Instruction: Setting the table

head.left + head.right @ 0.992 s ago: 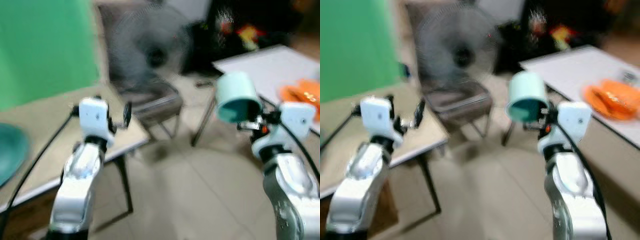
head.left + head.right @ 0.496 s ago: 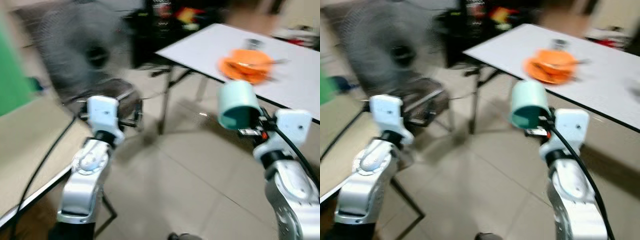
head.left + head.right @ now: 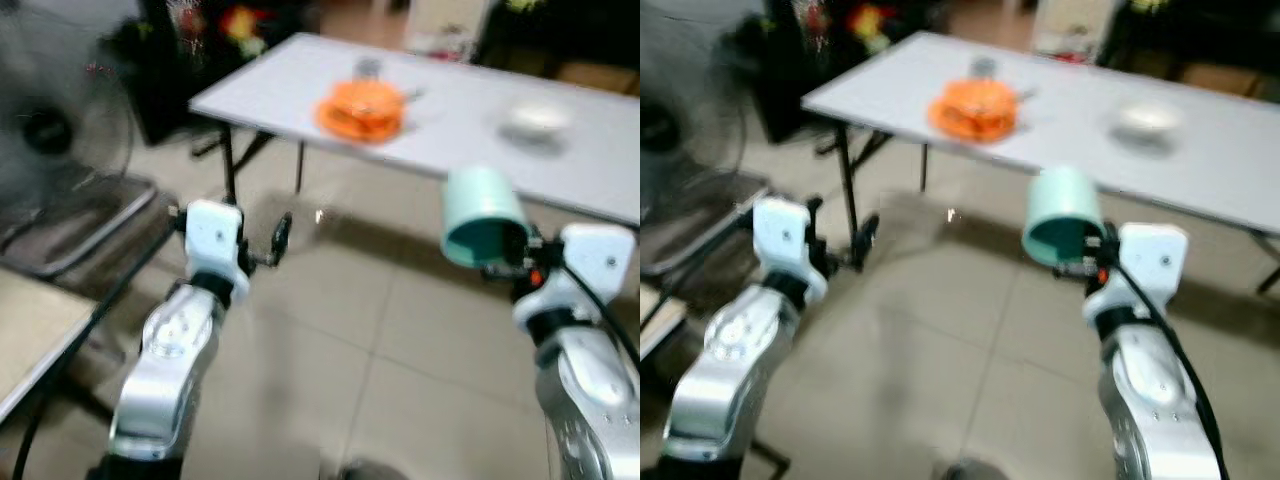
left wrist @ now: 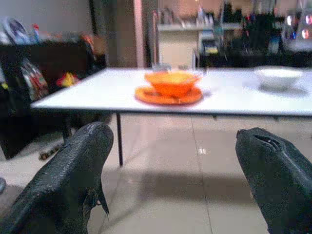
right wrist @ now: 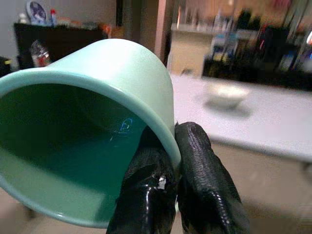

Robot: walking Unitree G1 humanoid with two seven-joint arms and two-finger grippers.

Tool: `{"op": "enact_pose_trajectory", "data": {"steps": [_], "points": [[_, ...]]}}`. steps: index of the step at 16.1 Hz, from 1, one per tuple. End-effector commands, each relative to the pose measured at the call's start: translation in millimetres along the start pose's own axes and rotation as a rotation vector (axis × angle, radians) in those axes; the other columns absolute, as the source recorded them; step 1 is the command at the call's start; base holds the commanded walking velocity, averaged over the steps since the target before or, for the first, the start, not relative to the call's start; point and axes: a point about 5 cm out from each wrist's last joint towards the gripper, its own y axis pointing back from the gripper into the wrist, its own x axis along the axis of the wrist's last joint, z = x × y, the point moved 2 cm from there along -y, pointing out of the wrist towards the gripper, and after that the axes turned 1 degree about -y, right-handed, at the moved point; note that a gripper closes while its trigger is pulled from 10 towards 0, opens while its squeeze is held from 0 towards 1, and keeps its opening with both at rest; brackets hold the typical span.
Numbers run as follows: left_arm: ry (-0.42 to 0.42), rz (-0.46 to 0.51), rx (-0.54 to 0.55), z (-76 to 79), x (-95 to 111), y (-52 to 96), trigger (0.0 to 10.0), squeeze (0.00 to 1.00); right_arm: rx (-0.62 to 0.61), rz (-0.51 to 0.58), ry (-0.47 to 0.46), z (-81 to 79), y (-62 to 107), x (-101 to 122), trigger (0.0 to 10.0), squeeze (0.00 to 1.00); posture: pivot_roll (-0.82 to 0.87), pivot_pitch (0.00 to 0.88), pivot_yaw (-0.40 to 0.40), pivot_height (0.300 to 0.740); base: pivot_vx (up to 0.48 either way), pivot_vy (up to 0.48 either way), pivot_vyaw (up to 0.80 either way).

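Observation:
A mint-green cup (image 3: 482, 214) is tipped with its mouth toward me, held by its rim. My right gripper (image 5: 176, 146) is shut on that rim, one finger inside the cup and one outside, above the floor short of the white table (image 3: 450, 150). On the table sit an orange bowl on an orange plate (image 3: 362, 105) and a small white bowl (image 3: 535, 120). My left gripper (image 4: 173, 139) is raised at the left, open, with nothing between its fingers.
A standing fan (image 3: 45, 130) and a grey chair seat (image 3: 65, 220) are on the left. A beige table corner (image 3: 25, 330) is at the lower left. Tiled floor (image 3: 380, 330) lies between me and the white table. Dark shelves (image 4: 44, 53) stand behind.
The camera has swung right: the green wall and beige table slid out left and the white table came to the middle. The cup stays in my right gripper; the left stays open.

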Motion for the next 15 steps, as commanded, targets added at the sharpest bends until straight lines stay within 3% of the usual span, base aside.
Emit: {"op": "enact_pose_trajectory", "data": {"steps": [1,4,8,11,15], "points": [[0.007,-0.010,-0.010,1.1,-3,0.6,10.0,0.00,-0.025,0.024,0.046,2.0,-3.2,3,10.0,0.00,0.01,0.000,-0.041,0.740,0.000,0.000,-0.77],[0.006,0.001,-0.038,3.6,0,4.3,10.0,0.00,0.002,0.006,0.016,-1.1,-2.4,-1,10.0,0.00,0.01,0.000,-0.041,0.740,0.000,0.000,-0.77],[0.025,0.026,-0.088,8.8,6,2.4,10.0,0.00,-0.028,-0.014,-0.053,3.5,1.4,-4,10.0,0.00,0.00,0.000,-0.037,0.740,0.356,0.000,-0.80],[0.030,0.017,-0.114,16.7,4,-0.5,10.0,0.00,-0.048,-0.023,-0.021,8.2,1.2,-7,10.0,0.00,-0.01,0.000,-0.035,0.740,0.412,0.000,0.00],[0.038,0.013,-0.114,15.5,3,0.3,10.0,0.00,-0.060,-0.006,0.021,6.5,-2.5,-4,10.0,0.00,-0.01,0.000,-0.031,0.740,0.412,0.000,0.00]]}}
